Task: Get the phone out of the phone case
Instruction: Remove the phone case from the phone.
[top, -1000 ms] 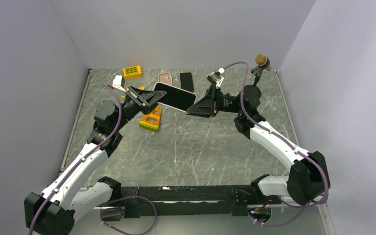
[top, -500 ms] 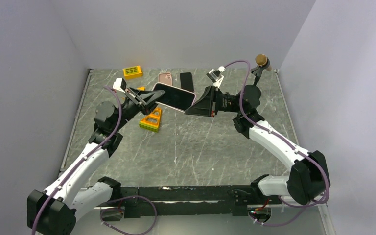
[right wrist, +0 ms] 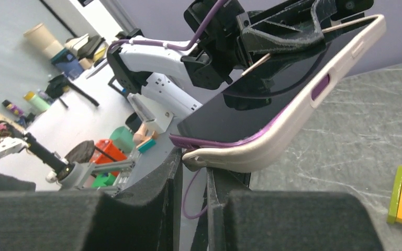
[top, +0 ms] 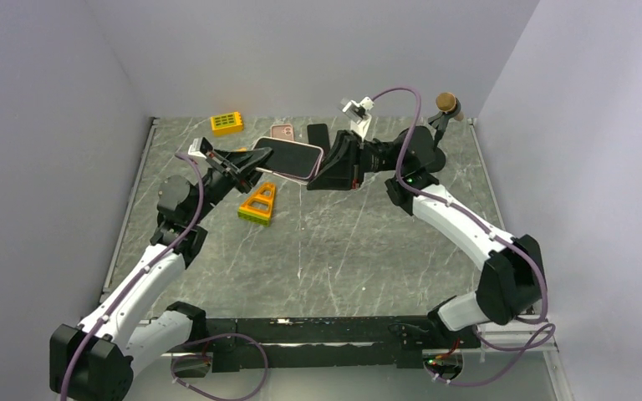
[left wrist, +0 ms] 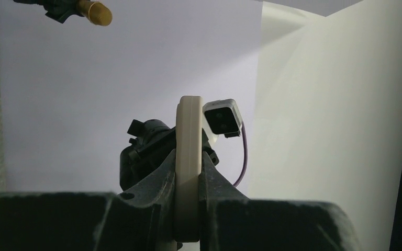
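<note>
The phone (top: 285, 155), dark screen up with a purple rim, sits in a cream case (top: 311, 164) and is held in the air over the back of the table. My left gripper (top: 248, 166) is shut on its left end; the left wrist view shows the case (left wrist: 189, 130) edge-on, clamped between the fingers. My right gripper (top: 318, 174) is at the right end. In the right wrist view its fingers (right wrist: 194, 159) pinch the case's near corner (right wrist: 214, 158), which has peeled away from the purple phone edge (right wrist: 225, 141).
On the table lie an orange and green triangle frame (top: 258, 203), a yellow block (top: 226, 123), a loose pink case (top: 282, 131) and a black phone (top: 318, 134). A brown-tipped stand (top: 446, 104) is at the back right corner. Walls close in three sides.
Both grippers have carried the phone up, left and toward the back. The right arm has stretched further in, and the phone lies flatter.
</note>
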### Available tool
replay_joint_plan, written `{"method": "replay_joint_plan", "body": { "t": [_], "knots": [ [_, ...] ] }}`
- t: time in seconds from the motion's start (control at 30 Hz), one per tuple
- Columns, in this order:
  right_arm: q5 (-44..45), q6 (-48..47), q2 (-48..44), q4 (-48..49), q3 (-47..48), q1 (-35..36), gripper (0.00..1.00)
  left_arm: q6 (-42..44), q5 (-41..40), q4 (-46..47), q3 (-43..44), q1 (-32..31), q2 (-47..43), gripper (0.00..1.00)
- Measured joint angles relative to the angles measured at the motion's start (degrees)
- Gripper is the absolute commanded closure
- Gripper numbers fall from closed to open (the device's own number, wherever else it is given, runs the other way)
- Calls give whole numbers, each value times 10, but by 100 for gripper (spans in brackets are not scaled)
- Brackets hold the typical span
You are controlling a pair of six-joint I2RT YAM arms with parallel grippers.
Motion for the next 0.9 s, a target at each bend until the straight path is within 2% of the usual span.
{"method": "replay_joint_plan", "body": {
  "t": [0.2, 0.37, 0.53, 0.63, 0.67, 0.7, 0.73, 0.8, 0.83, 0.9],
  "knots": [
    [-9, 105, 58, 153, -2, 0, 100, 1, -24, -13, 0, 5, -13, 100],
    [33, 225, 88, 291, -41, 0, 100, 10, -35, -2, 0, 6, -10, 100],
    [73, 408, 136, 427, -83, 2, 100, 15, -23, 77, 0, 5, 28, 100],
    [98, 509, 167, 445, -125, 11, 100, 22, -5, 124, 2, 3, 56, 100],
    [102, 531, 172, 445, -139, 14, 94, 25, 7, 134, 2, 2, 67, 100],
    [105, 545, 172, 445, -152, 15, 84, 27, 16, 138, 2, 2, 74, 100],
    [103, 548, 168, 442, -158, 14, 65, 31, 22, 140, 2, 2, 80, 100],
    [96, 516, 138, 395, -162, 9, 35, 38, 28, 134, 6, 2, 82, 100],
    [91, 473, 104, 324, -162, 6, 25, 46, 31, 127, 13, 2, 81, 100],
    [102, 349, 21, 137, -150, 2, 16, 67, 43, 99, 33, -1, 75, 100]
  ]
}}
